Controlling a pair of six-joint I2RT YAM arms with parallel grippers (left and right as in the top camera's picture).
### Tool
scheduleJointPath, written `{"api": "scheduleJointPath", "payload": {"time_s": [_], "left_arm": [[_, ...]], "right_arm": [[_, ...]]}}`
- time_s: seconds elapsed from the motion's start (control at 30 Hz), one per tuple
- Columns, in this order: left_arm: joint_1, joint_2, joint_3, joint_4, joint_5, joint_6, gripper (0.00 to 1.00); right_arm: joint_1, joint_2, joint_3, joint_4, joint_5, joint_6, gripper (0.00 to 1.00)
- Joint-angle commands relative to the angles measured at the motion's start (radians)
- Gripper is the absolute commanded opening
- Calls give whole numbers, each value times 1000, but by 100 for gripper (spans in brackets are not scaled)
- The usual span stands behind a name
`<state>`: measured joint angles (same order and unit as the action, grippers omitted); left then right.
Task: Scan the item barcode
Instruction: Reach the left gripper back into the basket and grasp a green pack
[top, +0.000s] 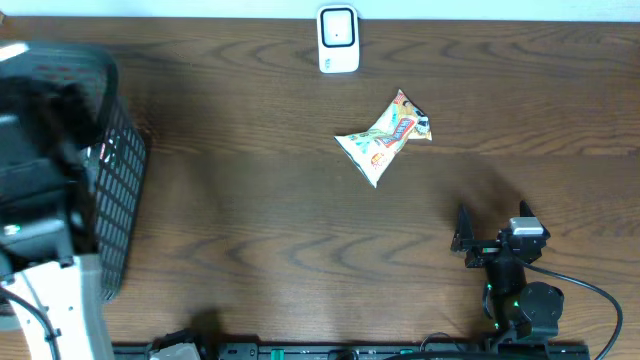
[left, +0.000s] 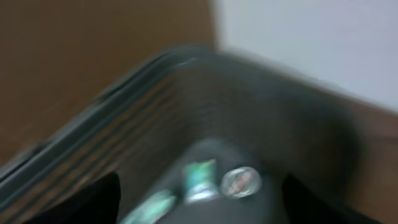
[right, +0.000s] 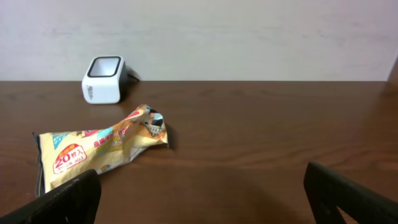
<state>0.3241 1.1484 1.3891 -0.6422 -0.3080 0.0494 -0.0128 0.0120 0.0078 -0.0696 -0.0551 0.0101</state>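
There's the yellow snack packet (top: 383, 137), flat on the dark wooden counter (top: 230, 190), lying slantwise with red and orange print facing up. Its broad end points toward the near side, and its crumpled end is lifted a little toward the back. Well apart from it, right at the counter's far edge, the small white scanner (top: 338, 40) stands upright, its dark-rimmed window facing up.

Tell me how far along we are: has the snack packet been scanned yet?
Nothing looks done. The snack packet lies on the table, apart from the scanner. The right gripper sits open and empty, short of the packet; the left gripper hangs open over the basket, its view blurred. Still to do: grasp the packet and show its barcode to the scanner.
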Motion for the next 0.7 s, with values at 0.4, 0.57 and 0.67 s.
{"api": "scheduleJointPath", "payload": {"time_s": [0.4,0.57,0.67], "left_arm": [[305,211,-72,-135,-49,262,81],[305,252,-127,-129,-49,404,81],[305,274,-148,-111,-49,433,81]], "right_arm": [[2,-5,-2,-2,0,-11,99],[2,-5,-2,-2,0,-11,99],[2,-5,-2,-2,0,-11,99]]}}
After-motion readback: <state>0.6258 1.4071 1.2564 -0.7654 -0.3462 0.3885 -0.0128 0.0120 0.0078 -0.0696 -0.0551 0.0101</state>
